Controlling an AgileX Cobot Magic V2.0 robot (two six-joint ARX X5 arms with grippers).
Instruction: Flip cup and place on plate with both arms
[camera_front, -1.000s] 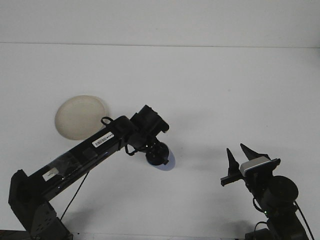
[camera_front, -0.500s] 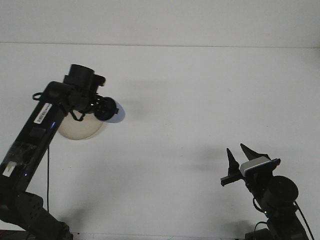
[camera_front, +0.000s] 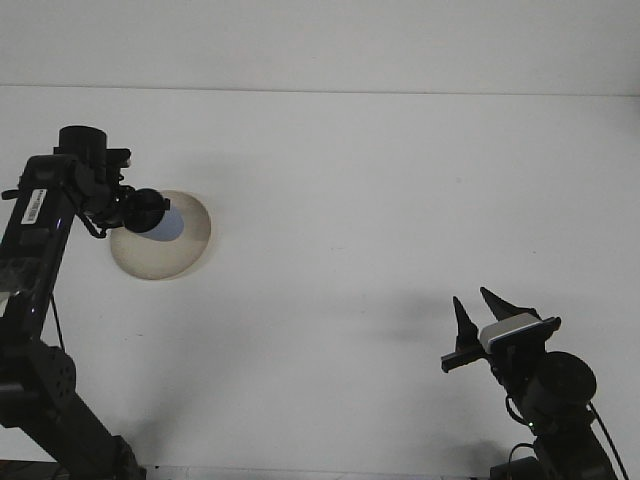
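Left pincer (camera_front: 148, 211) holds cup (camera_front: 166, 224) over plate (camera_front: 185, 245) near left edge of surface (camera_front: 400, 200). Right pincer (camera_front: 478, 311) wide, holds nothing, near front right corner.

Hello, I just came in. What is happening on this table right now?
The left gripper is holding a small bluish cup over the beige plate at the left side of the white table. From this view it is not clear whether the cup already rests on the plate or is just above it. The right gripper is idle near the bottom right, its fingers spread apart and empty, far from the plate.
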